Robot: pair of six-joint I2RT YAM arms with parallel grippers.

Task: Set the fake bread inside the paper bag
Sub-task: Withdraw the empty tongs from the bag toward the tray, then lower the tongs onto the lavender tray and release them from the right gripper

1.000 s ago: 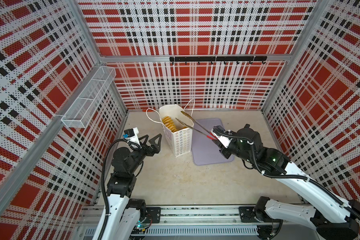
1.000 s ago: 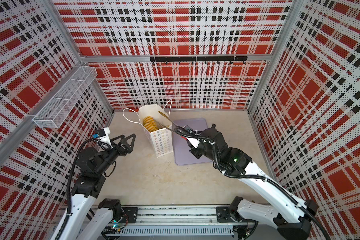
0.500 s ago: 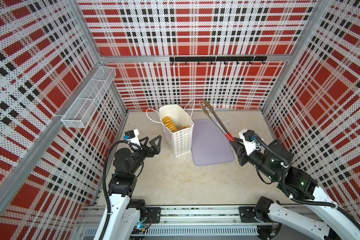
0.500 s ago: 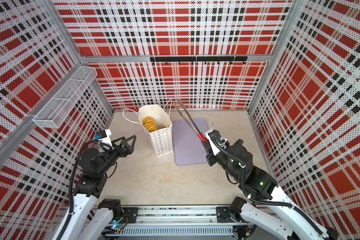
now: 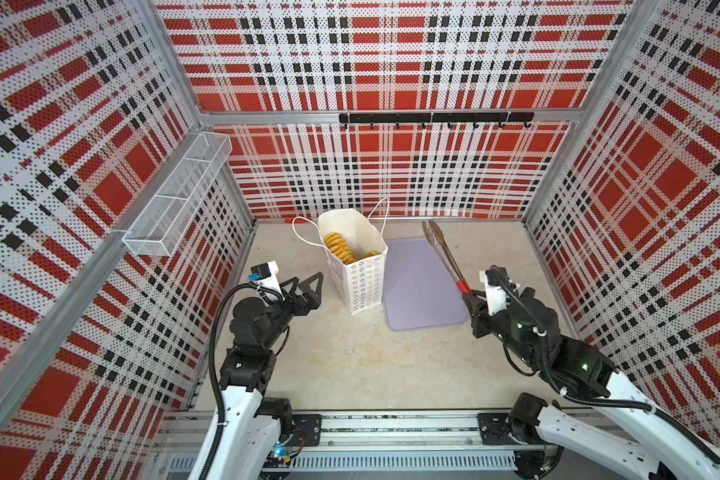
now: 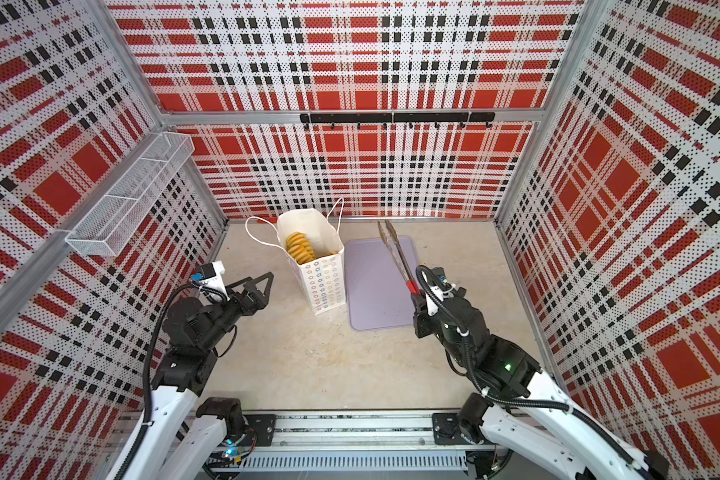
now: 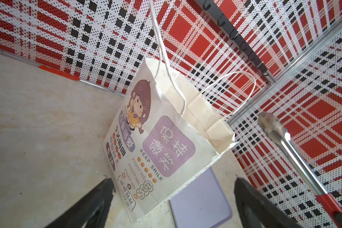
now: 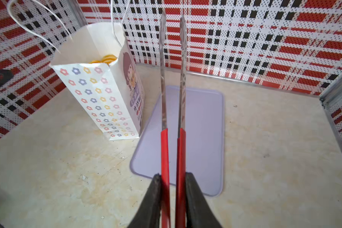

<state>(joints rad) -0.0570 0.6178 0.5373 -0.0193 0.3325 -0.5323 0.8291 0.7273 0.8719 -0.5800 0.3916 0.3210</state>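
Looking down in both top views, the fake bread (image 5: pixel 338 249) sits inside the paper bag (image 5: pixel 360 282). The bag stands upright, mouth up, just ahead of the wide-open, empty left gripper (image 5: pixel 308 286). 1 ridged loaf leans steeply, its long axis running from the bag's floor toward its mouth. The right gripper (image 5: pixel 472 297) is clamped on the red handles of the tongs (image 5: pixel 443 253). Their tips point away from it over the bare lilac tray (image 5: pixel 420 299), and the bag is off to its left.

From the left wrist, the bag's printed face lies ahead between the spread jaws, apart from them; no bread shows.

From the right wrist, the tongs' 2 arms run nearly parallel with nothing between them, and a yellow edge peeks above the bag's rim.

I'd judge the loading finished or nearly so, since no pastry is seen outside the bag. Next, the tongs want setting down clear of the bag, whose tall, light form could tip.
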